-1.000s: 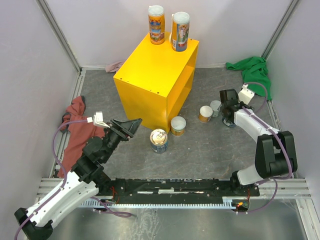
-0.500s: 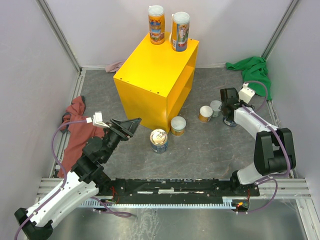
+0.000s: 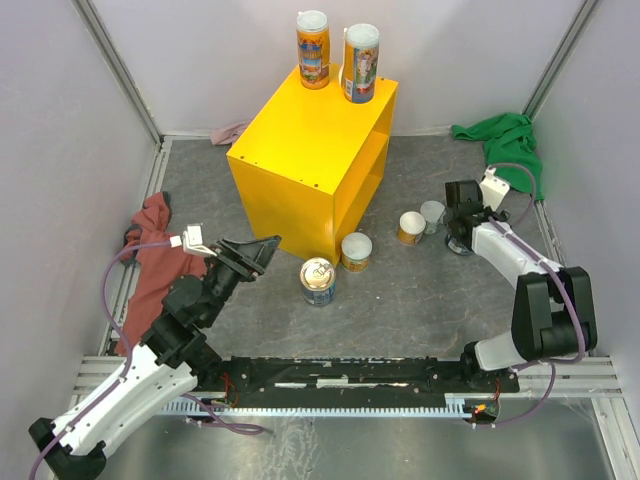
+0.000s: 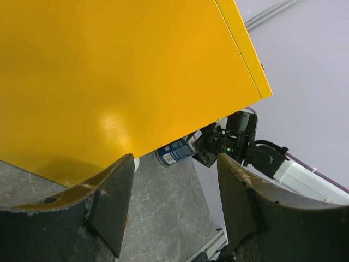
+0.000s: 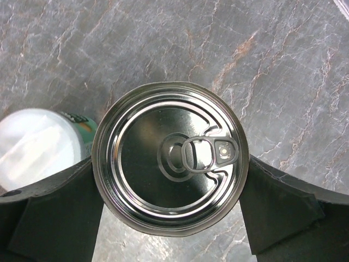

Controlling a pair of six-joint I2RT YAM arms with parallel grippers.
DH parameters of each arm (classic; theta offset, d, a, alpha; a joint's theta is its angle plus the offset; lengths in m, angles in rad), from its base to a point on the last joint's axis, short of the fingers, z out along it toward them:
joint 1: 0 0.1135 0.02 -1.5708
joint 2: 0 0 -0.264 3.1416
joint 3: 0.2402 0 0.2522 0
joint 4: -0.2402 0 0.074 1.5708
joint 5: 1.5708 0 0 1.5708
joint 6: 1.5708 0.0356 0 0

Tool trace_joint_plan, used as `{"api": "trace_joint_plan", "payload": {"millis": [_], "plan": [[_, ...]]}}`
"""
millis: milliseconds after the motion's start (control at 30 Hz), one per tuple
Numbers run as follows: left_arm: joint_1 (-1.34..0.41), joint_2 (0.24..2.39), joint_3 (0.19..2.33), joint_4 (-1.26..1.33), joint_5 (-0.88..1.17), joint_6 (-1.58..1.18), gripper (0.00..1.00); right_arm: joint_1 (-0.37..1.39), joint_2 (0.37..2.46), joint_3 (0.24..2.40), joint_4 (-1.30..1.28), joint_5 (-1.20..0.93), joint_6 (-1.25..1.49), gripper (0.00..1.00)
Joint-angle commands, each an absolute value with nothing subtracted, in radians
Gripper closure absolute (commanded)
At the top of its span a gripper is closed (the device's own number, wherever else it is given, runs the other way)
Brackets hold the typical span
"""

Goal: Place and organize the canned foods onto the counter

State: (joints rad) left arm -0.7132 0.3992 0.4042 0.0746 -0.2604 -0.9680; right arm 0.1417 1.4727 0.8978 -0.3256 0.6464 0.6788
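While the right pincer (image 5: pixel 170 183) is closed from above on the silver-topped can (image 5: pixel 163 123), both pads (image 5: pixel 60 213) are seen against the can's wall, on opposite sides at its widest span. How firm the hold is cannot be told.

Risks noted:
- Smooth metal wall, wide body: the can is judged likely to slip or tilt if lifted before the squeeze is complete.
- A white-lidded can (image 5: pixel 38 136) stands just beside one pad, nearly touching it. It could be nudged or tipped by any sideways drift during the lift.
- The counter (image 3: pixel 300 130) lies well away from this pincer, across the floor (image 5: pixel 283 60), and its top is high. A low carry could strike its edge.
- Two tall cans (image 3: pixel 313 48) occupy the far corner of the top and could be toppled by a careless set-down.

Pose:
- Right arm: reached forward from its base, wrist bent so the pincer points down at a slant. The gripped can stands upright on the floor directly beneath it.
- Left arm: stretched forward, well above the floor, left pincer (image 4: pixel 172 202) aimed at the counter's yellow side wall, fingers apart with nothing between them.
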Motion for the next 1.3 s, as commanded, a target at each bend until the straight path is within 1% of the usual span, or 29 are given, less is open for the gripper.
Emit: {"api": "trace_joint_plan", "payload": {"millis": [0,367,533,733,900,1100,1267], "plan": [[-0.710,0.383,0.433,0.078,-0.269,-0.948,0.31,0.149,1.346,0.905,-0.267,0.637,0.620,0.99],[-0.710,0.341,0.438,0.030,-0.260,-0.968,0.32,0.243,1.155,0.930,-0.358,0.631,0.553,0.99],[-0.709,0.335,0.452,0.002,-0.266,-0.959,0.32,0.323,1.079,0.994,-0.422,0.641,0.525,0.99],[-0.710,0.334,0.455,-0.010,-0.272,-0.960,0.32,0.434,1.027,1.156,-0.489,0.631,0.481,0.99],[-0.710,0.342,0.457,-0.006,-0.270,-0.964,0.32,0.512,1.032,1.320,-0.517,0.593,0.447,0.99],[-0.710,0.334,0.479,-0.032,-0.268,-0.956,0.32,0.567,1.080,1.511,-0.505,0.491,0.423,0.99],[-0.710,0.330,0.497,-0.052,-0.273,-0.943,0.32,0.605,1.166,1.674,-0.502,0.428,0.411,0.99]]}}
